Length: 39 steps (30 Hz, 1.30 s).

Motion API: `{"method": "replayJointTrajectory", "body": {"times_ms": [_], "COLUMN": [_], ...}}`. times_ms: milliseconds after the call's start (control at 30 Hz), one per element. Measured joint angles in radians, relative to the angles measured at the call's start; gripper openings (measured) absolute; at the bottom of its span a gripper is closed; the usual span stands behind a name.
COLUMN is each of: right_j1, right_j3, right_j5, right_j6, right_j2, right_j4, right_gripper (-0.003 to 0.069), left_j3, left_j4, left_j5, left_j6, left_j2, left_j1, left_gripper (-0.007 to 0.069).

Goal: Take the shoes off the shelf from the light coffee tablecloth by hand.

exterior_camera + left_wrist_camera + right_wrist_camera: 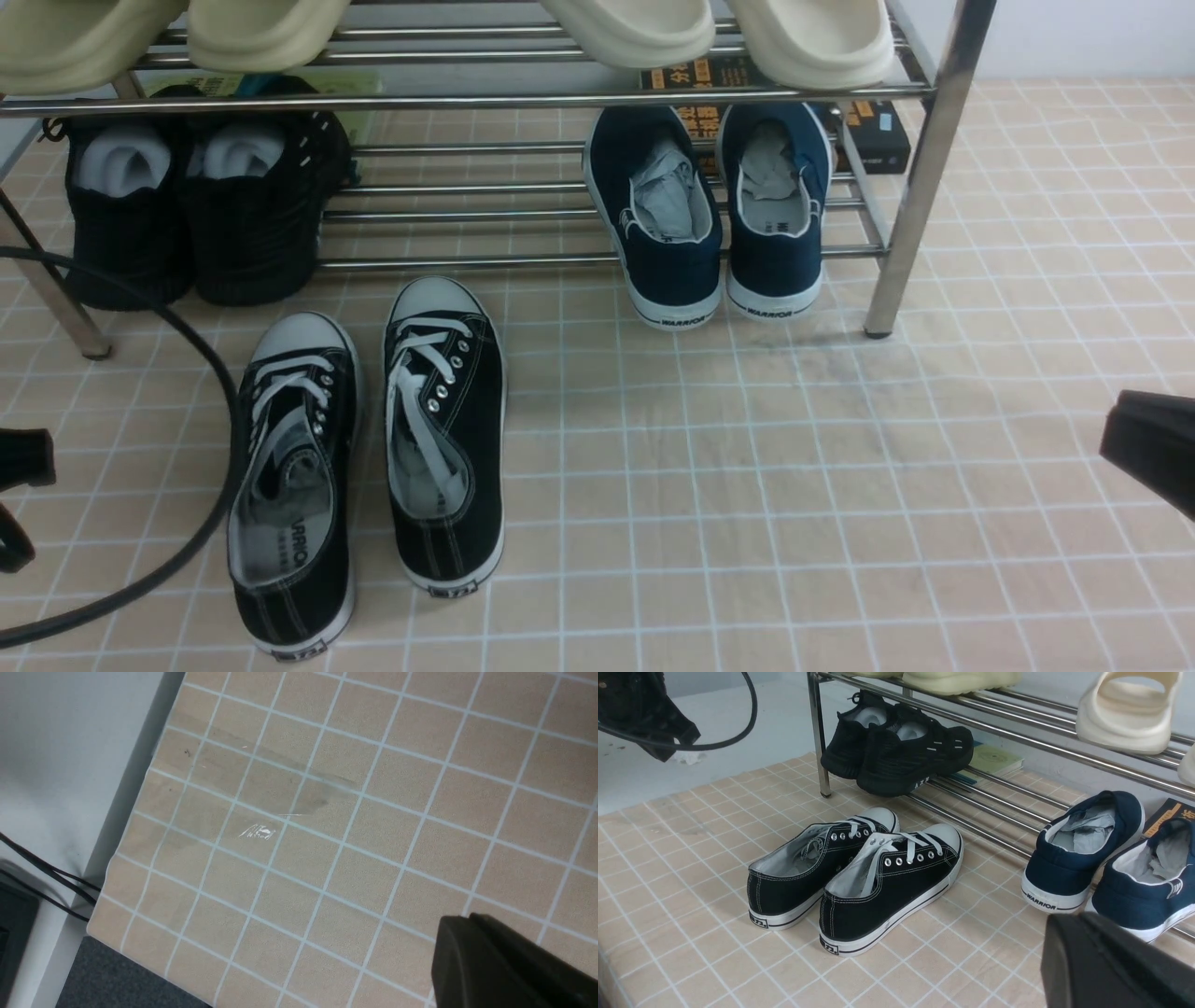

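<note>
Shoes (373,448) side by side on the cloth (794,485), off the shelf (920,168), toward the tabletop's near left corner. Nothing gripped. Left tool (23,467) and right tool (1153,448) at the side edges; both pressed together or nearly so. Best kept retracted, clear of laces.

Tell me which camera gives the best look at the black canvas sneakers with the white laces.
The right wrist view: both black canvas sneakers show whole from behind and the side, standing on the tablecloth. The front view shows both from above, one partly crossed by a cable. The left wrist view shows none.
</note>
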Motion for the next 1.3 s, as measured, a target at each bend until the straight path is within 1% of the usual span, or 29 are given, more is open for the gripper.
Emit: {"method": "replayJointTrajectory", "body": {"times_ms": [167, 233, 267, 333, 400, 433, 467, 500, 600, 633, 667, 700, 733, 767, 833, 900, 933, 1033, 1067, 1300], "right_j1": [-0.018, -0.059, -0.13, -0.224, -0.281, -0.349, -0.368, -0.454, -0.578, -0.617, -0.617, -0.677, -0.683, -0.724, -0.758, -0.776, -0.789, -0.796, -0.795, -0.795], "right_j3": [0.005, 0.02, 0.048, 0.102, 0.142, 0.192, 0.207, 0.272, 0.367, 0.398, 0.398, 0.447, 0.452, 0.488, 0.522, 0.546, 0.558, 0.558, 0.558, 0.558], "right_j5": [0.001, 0.0, -0.003, -0.003, -0.002, -0.002, -0.002, -0.001, 0.007, 0.014, 0.015, 0.033, 0.033, 0.061, 0.092, 0.123, 0.144, 0.145, 0.145, 0.146], "right_j6": [0.0, 0.0, 0.0, 0.0, 0.0, 0.0, 0.0, 0.0, 0.0, 0.0, 0.0, 0.0, 0.0, 0.0, 0.0, 0.0, 0.0, 0.0, 0.0, 0.001], "right_j2": [-0.036, -0.064, -0.093, -0.148, -0.184, -0.229, -0.235, -0.299, -0.376, -0.401, -0.406, -0.439, -0.442, -0.467, -0.49, -0.506, -0.52, -0.524, -0.524, -0.524], "right_j4": [0.002, 0.004, 0.004, 0.004, 0.004, 0.004, 0.004, 0.004, 0.004, 0.004, 0.004, 0.004, 0.004, 0.004, 0.004, 0.004, 0.004, 0.004, 0.004, 0.004], "right_gripper": [0.0026, 0.0027, 0.0027, 0.0029, 0.0029, 0.0031, 0.0032, 0.0036, 0.0039, 0.004, 0.004, 0.0043, 0.0043, 0.0046, 0.005, 0.0053, 0.0056, 0.0059, 0.0061, 0.0071], "left_j3": [0.0, 0.0, 0.0, 0.0, 0.0, 0.0, 0.0, 0.0, 0.0, 0.0, 0.0, 0.0, 0.0, 0.0, 0.0, 0.0, 0.0, -0.003, -0.012, -0.043], "left_j4": [-0.001, -0.002, -0.002, -0.003, -0.003, -0.004, -0.004, -0.004, -0.004, -0.004, -0.004, -0.004, -0.004, -0.004, -0.006, -0.009, -0.023, -0.052, -0.086, -0.282], "left_j5": [0.0, 0.0, 0.0, 0.0, 0.0, 0.0, 0.0, 0.0, 0.0, 0.0, 0.0, 0.0, 0.0, 0.0, 0.0, -0.001, -0.007, -0.013, -0.012, 0.024], "left_j6": [-0.002, -0.012, -0.036, -0.073, -0.089, -0.11, -0.112, -0.122, -0.127, -0.127, -0.127, -0.127, -0.127, -0.126, -0.121, -0.103, -0.06, 0.007, 0.063, 0.309], "left_j2": [0.0, 0.0, 0.0, 0.0, 0.0, 0.0, 0.0, 0.0, 0.0, 0.0, 0.0, 0.0, 0.0, 0.0, 0.0, 0.0, 0.0, 0.0, -0.002, -0.096], "left_j1": [0.0, 0.0, 0.0, 0.0, 0.0, 0.0, 0.0, 0.0, 0.0, 0.0, 0.0, 0.0, 0.0, 0.0, 0.0, 0.0, 0.0, 0.0, 0.0, 0.0], "left_gripper": [0.0017, 0.0018, 0.0017, 0.0017, 0.0017, 0.0019, 0.0019, 0.0019, 0.0019, 0.0019, 0.0019, 0.0019, 0.0019, 0.0019, 0.0019, 0.0019, 0.0019, 0.0019, 0.0019, 0.0019]}}
